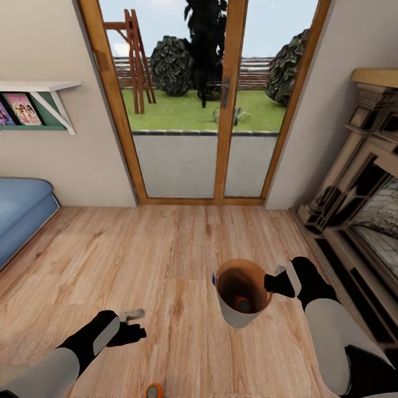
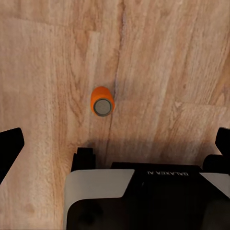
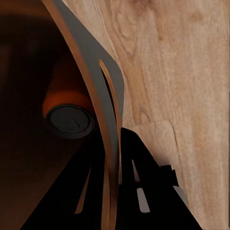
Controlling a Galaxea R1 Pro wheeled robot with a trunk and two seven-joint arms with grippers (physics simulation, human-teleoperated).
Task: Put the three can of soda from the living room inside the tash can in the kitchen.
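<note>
On the wood floor of the living room, before the glass doors (image 1: pixel 204 99), the robot is midway through collecting cans. The right gripper (image 1: pixel 275 283) is pinched on the rim of the bin (image 1: pixel 243 318), one finger inside the wall and one outside, holding it off the floor and tilted toward the camera. One orange can (image 1: pixel 241 303) already lies inside it, and a sliver of blue, probably the dark blue can (image 1: pixel 214 279), peeks from behind the bin's far left edge. The left gripper (image 1: pixel 134 326) hovers above the floor with its fingers (image 2: pixel 12 148) spread wide and nothing between them. A second orange can (image 2: pixel 102 102) stands upright on the planks straight below it, near the robot's base. The step in hand looks like picking up this can. That calls for lowering the left arm until the fingers straddle the can, closing, then carrying it right to drop it in the bin.
</note>
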